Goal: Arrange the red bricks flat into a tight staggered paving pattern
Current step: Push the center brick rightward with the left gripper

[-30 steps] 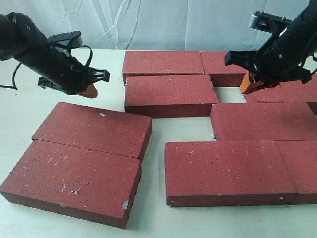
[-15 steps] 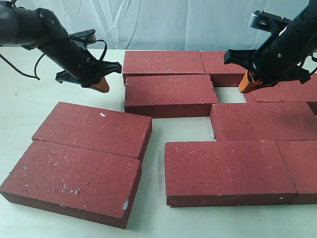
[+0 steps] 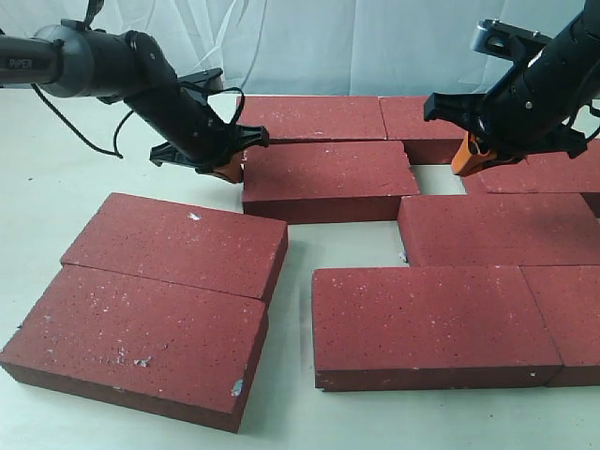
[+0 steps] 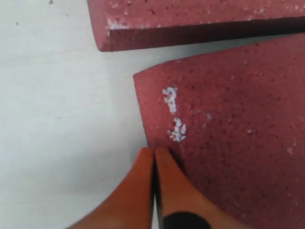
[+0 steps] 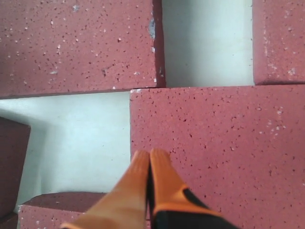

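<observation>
Left pincer [image 3: 228, 172] advanced, touching brick [image 3: 323, 176] edge

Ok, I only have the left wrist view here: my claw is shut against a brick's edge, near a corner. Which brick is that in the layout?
Observer: It's the second-row brick, lying just in front of the back row. Your left claw is at the end of it that faces away from the other arm.
Operator: Where's the other arm?
Observer: The right claw is shut too, by the patch of table that shows at that brick's far end.
Operator: Any bricks outside the pattern?
Observer: Two skewed bricks lie side by side at front left, apart from the rest.
</observation>
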Available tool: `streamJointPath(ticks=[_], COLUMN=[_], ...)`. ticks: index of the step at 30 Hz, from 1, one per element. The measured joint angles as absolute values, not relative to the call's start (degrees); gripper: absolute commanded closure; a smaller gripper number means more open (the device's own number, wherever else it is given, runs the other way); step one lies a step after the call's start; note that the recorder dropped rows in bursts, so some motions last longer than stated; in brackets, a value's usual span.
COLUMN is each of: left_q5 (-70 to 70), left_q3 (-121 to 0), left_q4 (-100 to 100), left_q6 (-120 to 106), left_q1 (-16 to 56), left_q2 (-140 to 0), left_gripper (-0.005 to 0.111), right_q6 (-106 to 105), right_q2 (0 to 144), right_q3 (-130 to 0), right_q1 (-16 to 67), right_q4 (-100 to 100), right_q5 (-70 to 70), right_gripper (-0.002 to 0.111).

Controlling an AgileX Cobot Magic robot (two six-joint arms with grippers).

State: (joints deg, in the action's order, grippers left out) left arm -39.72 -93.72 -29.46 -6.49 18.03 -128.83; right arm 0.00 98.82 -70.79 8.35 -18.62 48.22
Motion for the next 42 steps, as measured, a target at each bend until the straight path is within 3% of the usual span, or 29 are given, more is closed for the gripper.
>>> streamJointPath(ticks=[42], left_q5=[-24.83], left_q3=[-94.13], left_q4=[-37.54], left_q6=[-6.49], left_q1=[27.57], left_q2=[-130.64], left_gripper=[0.107], right_q6=[0.00], right_q2=[98.82], right_q3=[-70.79], right_q1=[8.35], right_q4=[-18.73], right_q5=[47.89], right_gripper=[0.109])
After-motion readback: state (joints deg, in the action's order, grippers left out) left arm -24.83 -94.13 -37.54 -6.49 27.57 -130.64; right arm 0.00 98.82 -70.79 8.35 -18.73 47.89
